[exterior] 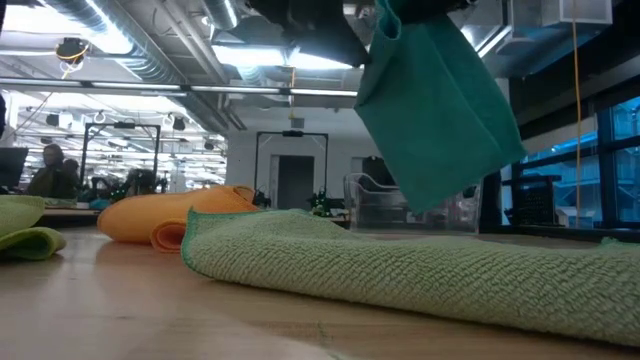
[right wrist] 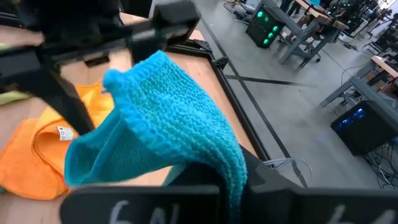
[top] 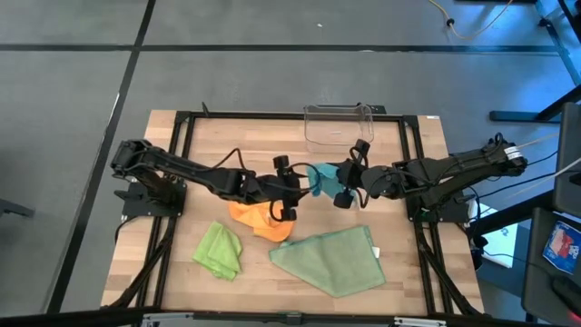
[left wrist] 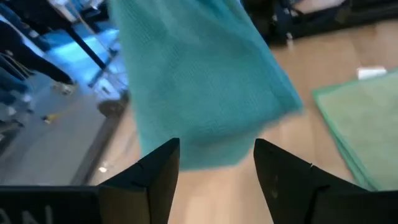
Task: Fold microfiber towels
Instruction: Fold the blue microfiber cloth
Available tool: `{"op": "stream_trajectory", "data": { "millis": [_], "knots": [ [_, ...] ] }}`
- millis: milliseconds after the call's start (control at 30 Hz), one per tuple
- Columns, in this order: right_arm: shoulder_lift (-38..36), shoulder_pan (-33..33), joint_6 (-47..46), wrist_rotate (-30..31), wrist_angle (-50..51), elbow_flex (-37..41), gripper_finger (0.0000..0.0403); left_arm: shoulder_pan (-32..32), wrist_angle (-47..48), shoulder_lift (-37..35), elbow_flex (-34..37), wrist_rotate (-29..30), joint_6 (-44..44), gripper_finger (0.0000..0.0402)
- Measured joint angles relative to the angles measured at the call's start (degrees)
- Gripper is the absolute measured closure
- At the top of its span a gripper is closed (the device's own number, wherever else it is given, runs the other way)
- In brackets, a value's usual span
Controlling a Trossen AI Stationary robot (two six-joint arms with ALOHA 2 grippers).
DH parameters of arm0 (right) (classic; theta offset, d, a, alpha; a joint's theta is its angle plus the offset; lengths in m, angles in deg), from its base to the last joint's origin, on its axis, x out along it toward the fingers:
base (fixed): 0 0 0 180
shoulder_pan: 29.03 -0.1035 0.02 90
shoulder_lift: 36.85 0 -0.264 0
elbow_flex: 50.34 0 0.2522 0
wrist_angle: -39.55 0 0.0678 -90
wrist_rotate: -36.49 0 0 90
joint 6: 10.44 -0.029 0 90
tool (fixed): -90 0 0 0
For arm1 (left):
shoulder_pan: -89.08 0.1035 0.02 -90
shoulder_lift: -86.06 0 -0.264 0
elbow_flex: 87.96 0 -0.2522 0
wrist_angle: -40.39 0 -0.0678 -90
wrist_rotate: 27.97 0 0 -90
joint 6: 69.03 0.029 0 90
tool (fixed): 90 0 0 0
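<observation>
1. Sage green towel (top: 329, 259) lay spread, partly rumpled, along the near edge of the surface (top: 413, 173), toward the near right corner.
2. Lime green towel (top: 219, 250) lay crumpled toward the near left corner, apart from the others.
3. Orange towel (top: 259, 219) lay bunched near the middle of the surface, just behind the sage one.
4. Left gripper (left wrist: 216, 163) was raised above the orange towel, its jaws half open and holding nothing; the teal towel (exterior: 435, 110) hung just in front of them.
5. Right gripper (top: 342, 193) was mid-surface with its jaws closed on an upper edge of the teal towel, which hung clear of the surface.
6. Clear plastic bin (top: 338, 125) stood at the far edge.
</observation>
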Motion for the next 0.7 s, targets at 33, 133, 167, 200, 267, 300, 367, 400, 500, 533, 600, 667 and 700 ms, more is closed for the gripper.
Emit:
{"op": "stream_trajectory", "data": {
  "millis": [33,133,167,200,267,300,367,400,500,533,600,667,700],
  "knots": [
    [0.00,0.00,0.15,0.00,-0.01,0.00,0.0401,0.00,-0.18,0.08,-0.05,0.12,0.00,0.0203],
    [0.00,0.00,0.24,0.00,-0.12,0.00,0.0401,-0.76,0.41,0.79,0.06,0.08,0.06,0.0203],
    [0.00,0.00,0.24,0.02,-0.14,0.00,0.0401,-1.10,0.02,1.06,0.06,0.10,0.07,0.0203],
    [0.00,0.00,0.30,0.02,-0.12,0.00,0.0401,-1.41,-0.88,1.49,-0.07,0.37,0.08,0.0203],
    [0.00,0.00,0.43,0.00,-0.13,0.00,0.0401,-2.35,-0.13,1.78,0.02,2.73,0.29,0.0203],
    [0.00,0.00,0.45,0.03,-0.19,0.00,0.0400,-2.81,-0.03,1.84,0.06,4.03,0.40,0.0203],
    [0.00,0.00,0.60,0.02,-0.16,0.00,0.0396,-3.33,-0.64,1.87,0.02,6.82,0.89,0.0203],
    [0.00,0.00,0.83,0.02,-0.18,0.00,0.0395,-3.50,-0.67,1.91,0.02,8.47,1.08,0.0203],
    [0.00,0.00,1.63,0.02,-0.45,0.00,0.0397,-3.65,-0.44,2.07,0.02,11.44,1.73,0.0203],
    [0.00,0.00,1.69,0.02,-0.76,0.00,0.0399,-3.63,-0.83,2.48,0.00,11.48,1.50,0.0203],
    [0.00,0.00,2.08,0.02,-1.14,0.00,0.0400,-3.61,-1.09,3.62,-0.08,11.71,1.31,0.0203],
    [0.00,0.00,2.71,0.02,-1.63,0.00,0.0400,-3.61,-1.24,4.60,0.06,12.11,1.48,0.0203],
    [0.00,0.00,2.91,0.02,-2.04,0.00,0.0400,-3.61,-2.43,4.89,0.06,12.04,1.62,0.0203]
  ]
}}
